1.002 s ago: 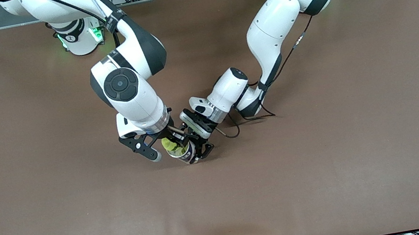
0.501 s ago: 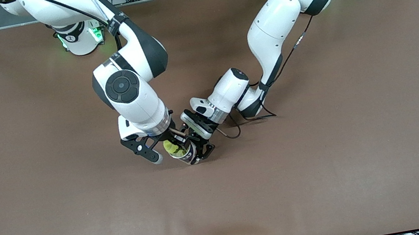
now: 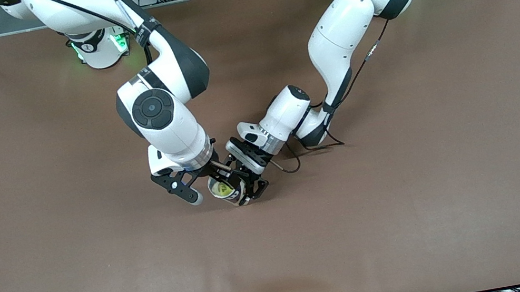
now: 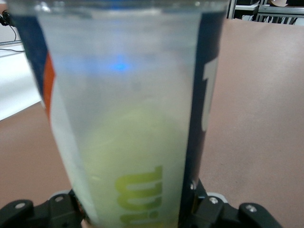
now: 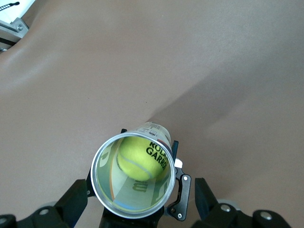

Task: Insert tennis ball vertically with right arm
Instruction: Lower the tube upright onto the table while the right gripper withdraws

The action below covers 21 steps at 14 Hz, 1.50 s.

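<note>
The can [image 4: 128, 118] fills the left wrist view, blurred.

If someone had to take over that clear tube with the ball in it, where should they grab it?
Likely around the round wall of the tube, coming from the side. It stands upright in the left gripper, open mouth up, tennis ball inside, so gripping its rim looks awkward.

Both arms are big and white with round black joints – the right arm [image 3: 163, 115] has a black round cap with a ring on it. A thin black cable runs down the left arm [image 3: 342, 35]. Both grippers are black – small silver screws show.
</note>
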Each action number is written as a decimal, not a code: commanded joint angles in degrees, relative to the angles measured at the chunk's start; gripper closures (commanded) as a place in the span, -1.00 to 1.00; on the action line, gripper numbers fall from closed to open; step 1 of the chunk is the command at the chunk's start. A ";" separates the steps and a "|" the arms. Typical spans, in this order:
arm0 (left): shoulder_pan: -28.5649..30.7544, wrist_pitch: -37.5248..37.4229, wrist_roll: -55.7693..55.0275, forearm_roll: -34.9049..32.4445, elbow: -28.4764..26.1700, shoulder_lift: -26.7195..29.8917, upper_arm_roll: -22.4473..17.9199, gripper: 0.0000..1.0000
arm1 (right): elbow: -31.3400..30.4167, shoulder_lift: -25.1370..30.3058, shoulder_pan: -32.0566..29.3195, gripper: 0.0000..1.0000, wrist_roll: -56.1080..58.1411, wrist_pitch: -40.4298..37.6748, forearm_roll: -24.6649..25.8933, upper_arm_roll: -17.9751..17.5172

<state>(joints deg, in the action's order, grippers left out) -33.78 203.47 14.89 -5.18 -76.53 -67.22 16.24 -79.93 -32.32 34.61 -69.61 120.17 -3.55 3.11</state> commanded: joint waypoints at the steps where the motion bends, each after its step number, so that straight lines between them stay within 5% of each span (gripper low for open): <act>1: 0.03 0.26 0.14 0.17 0.50 -0.11 -0.07 -0.68 | 2.05 -0.20 -0.07 -1.00 -0.62 -2.21 0.21 0.23; 3: 0.12 0.26 -0.03 0.26 0.41 -0.11 0.02 -1.00 | 4.06 0.68 -1.90 -1.00 0.17 -7.99 0.13 0.41; 9: 0.29 0.26 -0.12 0.26 -2.57 1.03 0.11 -1.00 | 6.01 7.44 -9.98 -1.00 15.17 -20.48 0.13 0.50; 12: 1.61 0.26 -0.12 0.17 -8.70 4.10 0.64 -1.00 | 6.01 11.83 -17.01 -1.00 26.95 -28.48 -0.05 0.50; 21: 4.42 0.26 -0.12 0.08 -19.78 10.34 1.86 -1.00 | 5.31 17.20 -31.61 -1.00 49.96 -33.94 0.92 0.50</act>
<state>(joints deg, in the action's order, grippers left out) -31.15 203.50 14.89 -5.18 -90.14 -61.06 16.98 -73.00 -18.08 6.27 -25.45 87.87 -3.18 4.72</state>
